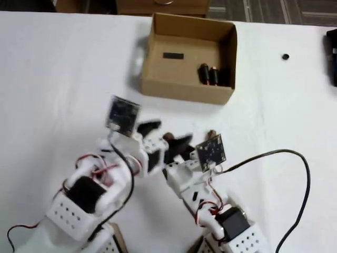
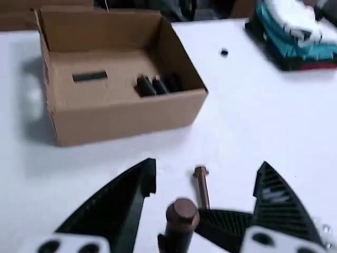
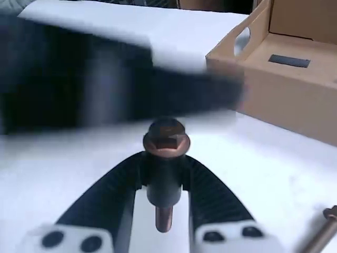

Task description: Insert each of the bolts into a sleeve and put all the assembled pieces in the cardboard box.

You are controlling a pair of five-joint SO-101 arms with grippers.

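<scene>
My right gripper (image 3: 164, 161) is shut on a black sleeve (image 3: 163, 184) with a copper bolt (image 3: 166, 138) through it; the bolt's tip pokes out below. In the high view this assembled piece (image 1: 169, 137) sits just in front of the cardboard box (image 1: 158, 84). My left gripper (image 2: 206, 166) is open and straddles that piece (image 2: 181, 215), one finger (image 2: 121, 203) on each side. A loose bolt (image 2: 200, 184) lies on the table beside it, also seen as the bolt (image 1: 211, 135). Three assembled pieces (image 1: 209, 74) lie in the box.
A small black sleeve (image 1: 285, 56) lies alone at the far right of the white table (image 1: 63, 68). A flat black strip (image 1: 172, 55) lies in the box. A stack of teal and white items (image 2: 295, 31) sits beyond the sleeve. Cables trail from the right arm.
</scene>
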